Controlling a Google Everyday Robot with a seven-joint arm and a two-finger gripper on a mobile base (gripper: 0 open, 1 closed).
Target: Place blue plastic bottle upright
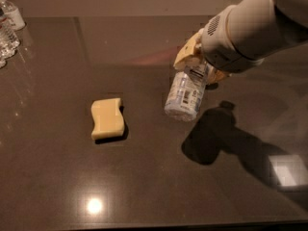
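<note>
The blue plastic bottle (185,96) is a clear bottle with a pale label and black print. It hangs in the air above the dark table (57,177), tilted, its base pointing down and left toward me; its cap end is hidden in the gripper. My gripper (197,64), with yellowish fingers, is shut on the bottle's upper part at the centre right of the view. The white arm reaches in from the upper right. The bottle's shadow lies on the table to its lower right.
A yellow wavy sponge (108,118) lies on the table left of the bottle. Several small clear bottles (8,28) stand grouped at the far left edge. The arm hides the table behind the gripper.
</note>
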